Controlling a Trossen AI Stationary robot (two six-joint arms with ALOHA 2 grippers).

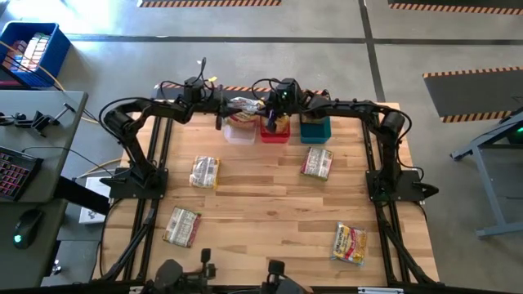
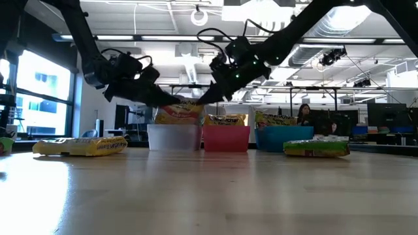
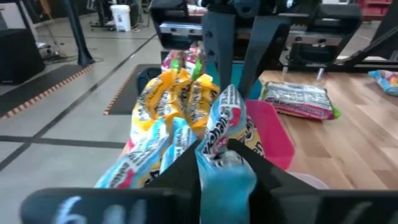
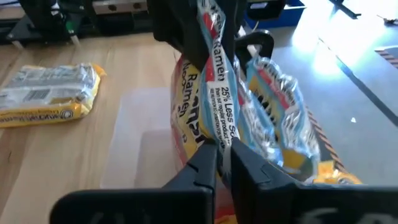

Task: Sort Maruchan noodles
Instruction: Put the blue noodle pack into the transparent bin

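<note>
Packet (image 4: 214,81) pinched betw. both hands: right hand (image 4: 222,155) clamped, left hand (image 3: 219,155) gripping too.

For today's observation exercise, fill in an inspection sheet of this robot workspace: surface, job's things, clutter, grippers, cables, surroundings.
Surface: wooden table, mostly bare.
Job's things: four loose packets on the table; more stand in the clear bin, red bin and teal bin at the far edge.
Clutter: nothing seen.
Grippers: left gripper and right gripper both pinch one blue-and-silver packet above the bins.
Cables: black cables loop over the arms at the far edge.
Surroundings: desk with keyboard and mouse, blue crate, a person in the room behind.
</note>
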